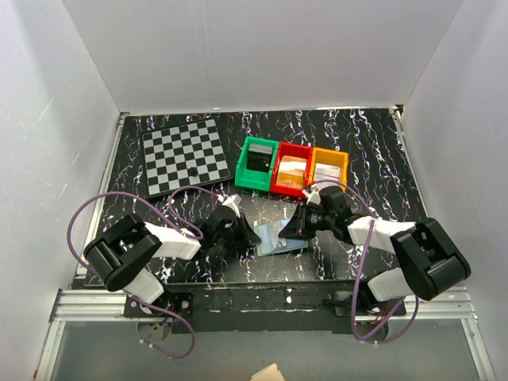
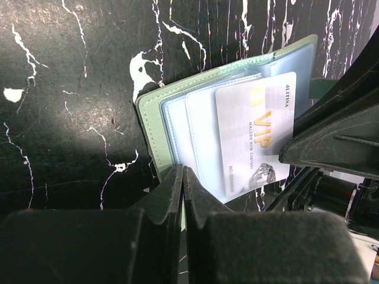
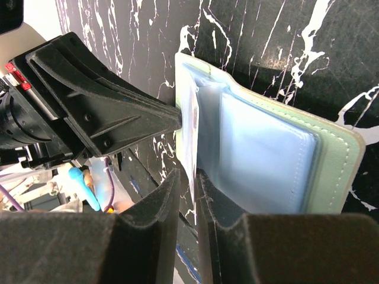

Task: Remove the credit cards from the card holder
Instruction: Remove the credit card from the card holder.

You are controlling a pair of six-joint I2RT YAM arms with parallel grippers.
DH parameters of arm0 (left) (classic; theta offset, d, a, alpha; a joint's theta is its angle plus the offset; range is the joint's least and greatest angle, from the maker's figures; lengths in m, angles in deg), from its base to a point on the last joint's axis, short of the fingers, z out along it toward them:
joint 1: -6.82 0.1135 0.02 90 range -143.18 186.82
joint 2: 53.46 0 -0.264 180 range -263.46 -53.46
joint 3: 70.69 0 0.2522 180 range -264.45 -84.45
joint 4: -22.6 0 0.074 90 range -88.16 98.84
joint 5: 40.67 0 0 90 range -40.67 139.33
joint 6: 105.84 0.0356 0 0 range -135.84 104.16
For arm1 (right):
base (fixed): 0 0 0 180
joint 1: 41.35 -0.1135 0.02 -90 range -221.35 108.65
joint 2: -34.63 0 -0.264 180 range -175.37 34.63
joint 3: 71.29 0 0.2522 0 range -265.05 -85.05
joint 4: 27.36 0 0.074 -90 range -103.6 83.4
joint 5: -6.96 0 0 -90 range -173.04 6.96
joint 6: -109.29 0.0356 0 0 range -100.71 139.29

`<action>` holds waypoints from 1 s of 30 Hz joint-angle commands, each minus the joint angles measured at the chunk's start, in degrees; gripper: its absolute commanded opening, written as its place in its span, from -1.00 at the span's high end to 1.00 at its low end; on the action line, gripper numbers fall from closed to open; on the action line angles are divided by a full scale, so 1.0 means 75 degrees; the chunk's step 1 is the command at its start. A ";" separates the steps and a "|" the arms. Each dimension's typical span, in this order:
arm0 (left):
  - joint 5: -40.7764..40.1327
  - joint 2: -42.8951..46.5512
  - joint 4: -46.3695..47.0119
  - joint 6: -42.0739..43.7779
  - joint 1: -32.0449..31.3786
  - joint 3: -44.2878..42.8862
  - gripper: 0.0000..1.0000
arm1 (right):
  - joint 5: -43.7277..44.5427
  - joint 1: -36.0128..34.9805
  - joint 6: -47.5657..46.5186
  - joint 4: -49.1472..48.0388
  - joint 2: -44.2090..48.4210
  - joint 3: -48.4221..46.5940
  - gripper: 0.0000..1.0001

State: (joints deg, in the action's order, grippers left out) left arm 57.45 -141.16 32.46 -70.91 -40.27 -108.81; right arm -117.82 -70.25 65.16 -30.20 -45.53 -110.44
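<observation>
The card holder [image 1: 279, 238] lies open on the black marbled table between my two grippers, its sage-green cover [image 2: 155, 118] outside and light blue pockets [image 3: 266, 160] inside. A white credit card [image 2: 254, 136] printed "VIP" sticks partly out of a pocket. My left gripper [image 2: 182, 171] is shut on the near edge of the holder's cover. Opposite it, the right gripper [image 3: 188, 174] is closed on the card's edge [image 3: 190, 136], which stands edge-on between its fingers. In the top view the left gripper [image 1: 252, 236] and right gripper [image 1: 295, 226] face each other across the holder.
A checkerboard [image 1: 186, 159] lies at the back left. Behind the holder, green [image 1: 256, 165], red [image 1: 291, 171] and orange [image 1: 329, 168] bins stand in a row with items inside. White walls close in the table on three sides.
</observation>
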 commanded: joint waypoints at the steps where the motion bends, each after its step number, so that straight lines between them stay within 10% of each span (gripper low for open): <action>1: -0.0098 -0.0259 -0.0840 0.0241 -0.0049 0.0201 1.00 | -0.0190 0.0069 -0.0197 -0.0001 0.0223 0.0033 0.53; 21: -0.0110 -0.0178 -0.0805 0.0229 -0.0049 0.0236 1.00 | -0.0237 0.0210 -0.0245 0.0093 0.0317 0.0092 0.97; 30: -0.0063 -0.0201 -0.0758 0.0276 -0.0049 0.0189 1.00 | -0.0401 0.0210 -0.0163 -0.0107 0.0118 0.0033 0.30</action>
State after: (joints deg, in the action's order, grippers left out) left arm 57.47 -141.19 32.52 -70.87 -40.27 -108.81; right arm -119.24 -68.94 64.18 -28.80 -44.48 -110.28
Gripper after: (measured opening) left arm 0.010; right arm 0.328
